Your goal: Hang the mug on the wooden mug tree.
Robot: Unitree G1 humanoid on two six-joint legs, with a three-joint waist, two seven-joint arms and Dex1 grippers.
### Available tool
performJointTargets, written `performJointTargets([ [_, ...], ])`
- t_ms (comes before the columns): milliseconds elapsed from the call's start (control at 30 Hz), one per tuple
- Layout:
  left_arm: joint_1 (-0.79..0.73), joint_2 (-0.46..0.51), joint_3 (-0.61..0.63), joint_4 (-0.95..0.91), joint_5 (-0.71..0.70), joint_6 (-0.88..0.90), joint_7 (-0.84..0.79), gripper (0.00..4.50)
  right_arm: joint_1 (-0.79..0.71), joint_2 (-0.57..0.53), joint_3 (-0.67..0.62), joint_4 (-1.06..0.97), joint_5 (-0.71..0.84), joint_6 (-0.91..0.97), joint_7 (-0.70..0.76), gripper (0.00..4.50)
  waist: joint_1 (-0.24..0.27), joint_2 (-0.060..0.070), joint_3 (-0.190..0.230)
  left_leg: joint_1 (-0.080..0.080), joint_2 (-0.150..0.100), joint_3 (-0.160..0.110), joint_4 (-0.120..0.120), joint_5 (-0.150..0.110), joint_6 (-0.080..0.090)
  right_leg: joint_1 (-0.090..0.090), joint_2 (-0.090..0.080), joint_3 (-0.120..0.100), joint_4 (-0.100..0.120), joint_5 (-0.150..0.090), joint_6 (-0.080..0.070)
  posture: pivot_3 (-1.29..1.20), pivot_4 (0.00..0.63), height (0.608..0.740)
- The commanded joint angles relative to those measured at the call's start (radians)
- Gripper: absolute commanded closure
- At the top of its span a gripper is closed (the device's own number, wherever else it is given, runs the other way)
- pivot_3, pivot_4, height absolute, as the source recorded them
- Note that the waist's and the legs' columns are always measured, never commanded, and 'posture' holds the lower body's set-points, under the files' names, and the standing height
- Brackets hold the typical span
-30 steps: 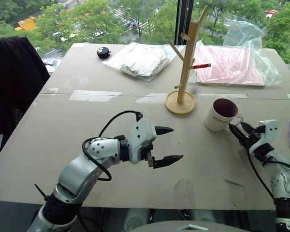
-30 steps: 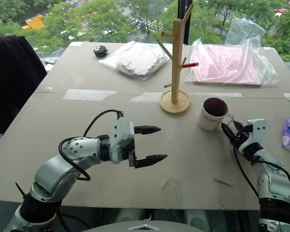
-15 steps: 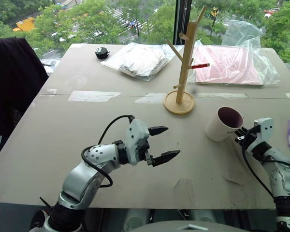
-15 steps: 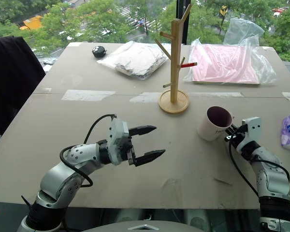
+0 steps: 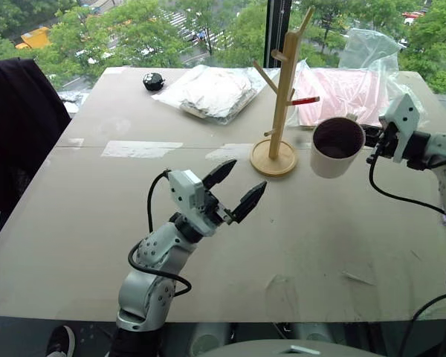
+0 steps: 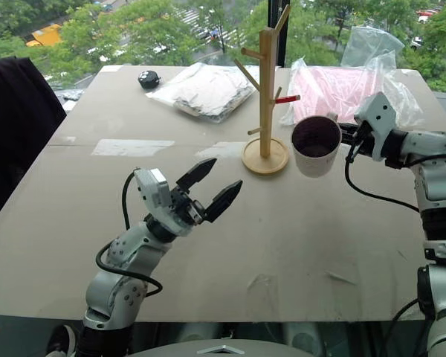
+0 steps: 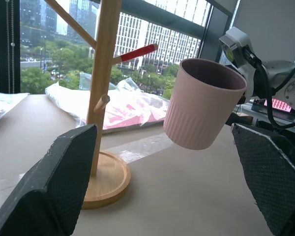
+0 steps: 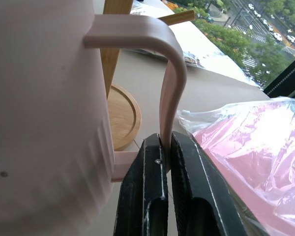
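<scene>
The white mug (image 5: pixel 337 146) with its dark inside hangs in the air just right of the wooden mug tree (image 5: pixel 285 82), a little tilted, near the red-tipped peg (image 5: pixel 308 100). My right gripper (image 8: pixel 164 147) is shut on the mug's loop handle (image 8: pixel 171 83), reaching in from the right (image 5: pixel 369 138). The tree stands on its round base (image 5: pixel 273 158) at mid-table. My left gripper (image 5: pixel 243 181) is open and holds nothing. It is raised over the table's near middle and points toward the tree and the mug (image 7: pixel 202 105).
A pink sheet in a clear plastic bag (image 5: pixel 353 93) lies behind the mug. A bagged white cloth (image 5: pixel 212 89) and a small black object (image 5: pixel 153 80) lie at the back left. A dark garment (image 5: pixel 18 126) hangs at the left edge. Windows stand beyond the far edge.
My right gripper shut on the mug's handle, then lifted the mug off the table, up and left toward the tree. My left gripper turned upward to point at the tree.
</scene>
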Motion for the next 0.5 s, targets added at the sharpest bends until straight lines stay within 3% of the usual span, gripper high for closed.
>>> performJointTargets([
  [33,-0.017,-0.007,0.003,-0.043,0.001,-0.042,0.011,0.0,-0.167,-0.013,0.038,0.14,-0.073,-0.138,0.079,4.47,-0.001,0.0,0.001,0.0,0.0,0.0,0.0,0.0,0.0,0.0,0.0,0.0,0.0,0.0,0.0,0.0,0.15,0.74],
  [233,-0.011,-0.011,-0.02,-0.05,0.002,-0.068,0.014,0.0,-0.352,0.016,0.099,0.327,-0.158,-0.261,0.136,4.47,0.0,0.0,0.001,0.0,0.0,-0.001,-0.001,0.0,0.0,0.0,-0.001,-0.002,-0.001,0.0,0.0,0.0,0.15,0.74],
  [500,-0.043,-0.012,-0.029,-0.033,0.007,-0.09,0.024,0.0,-0.466,0.072,0.136,0.451,-0.228,-0.343,0.155,4.47,-0.001,0.001,0.001,-0.001,0.0,0.0,-0.001,0.0,-0.001,-0.001,-0.004,-0.001,0.0,0.0,0.0,0.0,0.15,0.74],
])
